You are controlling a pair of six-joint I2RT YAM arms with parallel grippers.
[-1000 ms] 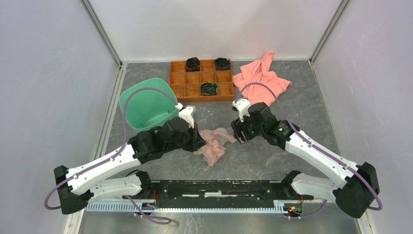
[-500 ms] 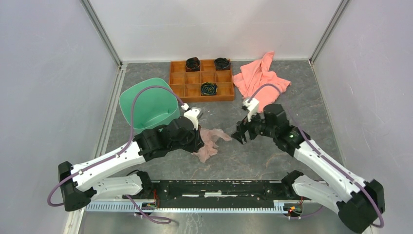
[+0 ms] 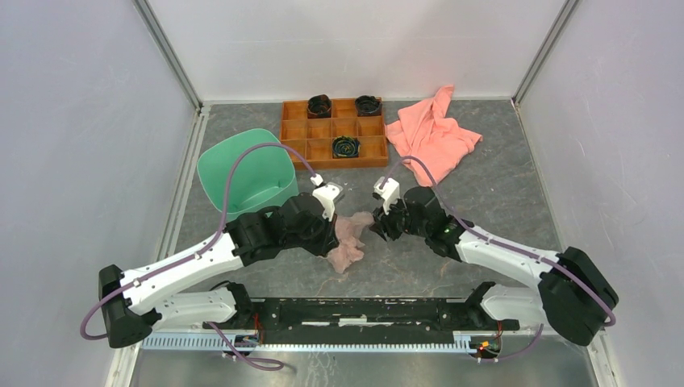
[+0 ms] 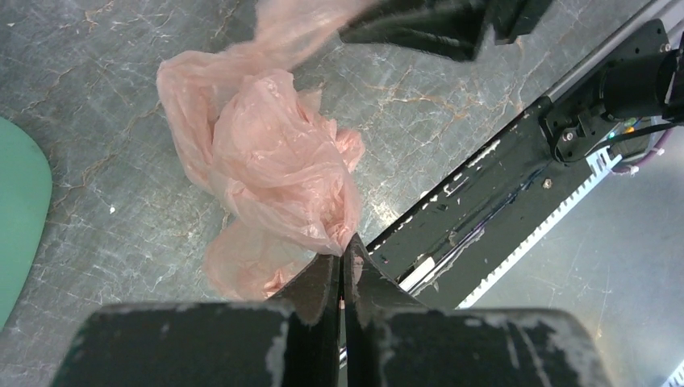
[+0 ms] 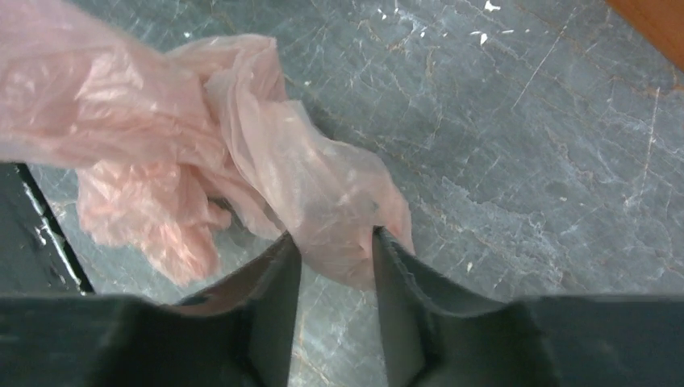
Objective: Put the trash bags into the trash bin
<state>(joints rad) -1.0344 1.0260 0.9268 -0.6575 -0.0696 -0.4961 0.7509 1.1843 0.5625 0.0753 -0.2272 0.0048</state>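
Note:
The pale pink trash bag (image 3: 349, 234) hangs crumpled above the grey table between the two grippers. My left gripper (image 3: 332, 234) is shut on it; in the left wrist view the bag (image 4: 266, 161) is pinched at the closed fingertips of that gripper (image 4: 344, 250). My right gripper (image 3: 375, 224) is open at the bag's right end. In the right wrist view a fold of the bag (image 5: 323, 193) sits between the spread fingers of the right gripper (image 5: 335, 242). The mint-green trash bin (image 3: 242, 173) stands upright to the back left of the bag. Its edge shows in the left wrist view (image 4: 20, 218).
An orange compartmented tray (image 3: 332, 133) with dark round items stands at the back. A salmon-pink cloth (image 3: 431, 133) lies to its right. The black base rail (image 3: 355, 310) runs along the near edge. Walls enclose the table on three sides.
My right gripper has swung left and down to the bag's right end. My left gripper has stayed nearly in place, still holding the bag, which is more bunched.

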